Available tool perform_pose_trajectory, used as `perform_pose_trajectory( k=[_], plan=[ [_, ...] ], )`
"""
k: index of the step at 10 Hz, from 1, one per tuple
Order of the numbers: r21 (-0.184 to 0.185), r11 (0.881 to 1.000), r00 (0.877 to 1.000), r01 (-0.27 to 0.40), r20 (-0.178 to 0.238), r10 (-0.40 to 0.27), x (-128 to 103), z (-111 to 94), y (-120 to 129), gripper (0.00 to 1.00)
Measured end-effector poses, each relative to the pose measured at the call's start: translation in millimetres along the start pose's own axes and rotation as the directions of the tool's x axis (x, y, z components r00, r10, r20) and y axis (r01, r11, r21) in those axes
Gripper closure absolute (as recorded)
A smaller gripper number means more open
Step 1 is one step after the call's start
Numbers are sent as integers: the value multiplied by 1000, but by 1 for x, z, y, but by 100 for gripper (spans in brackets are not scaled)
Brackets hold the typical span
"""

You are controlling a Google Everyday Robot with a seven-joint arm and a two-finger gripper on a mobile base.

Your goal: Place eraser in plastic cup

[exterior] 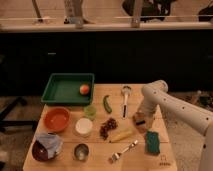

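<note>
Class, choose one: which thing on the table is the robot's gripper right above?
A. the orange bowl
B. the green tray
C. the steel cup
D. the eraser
D: the gripper hangs directly over the eraser on the table's right side, just above the teal sponge in the camera view, while the other three sit well to the left.

No word, label, brand or number can be read anywhere on the table (97,164) or the things upon it, and only a small faint mark (164,162) stands at its near right corner, nearer than the gripper (140,119) low over the right side, too blurred to read.
</note>
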Motion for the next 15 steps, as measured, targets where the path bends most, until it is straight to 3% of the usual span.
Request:
perform_pose_trajectory(
  k=[4,5,8,12,15],
  plan=[
    [7,1000,1000,-5,-8,5,2,-9,0,62],
    [25,1000,1000,-11,-17,11,4,-24,0,76],
    [40,999,999,-15,-35,17,0,-50,-2,99],
    [45,995,991,-86,-99,90,-6,-92,-4,100],
    [60,989,986,-131,-93,137,-6,-111,-2,100]
  ],
)
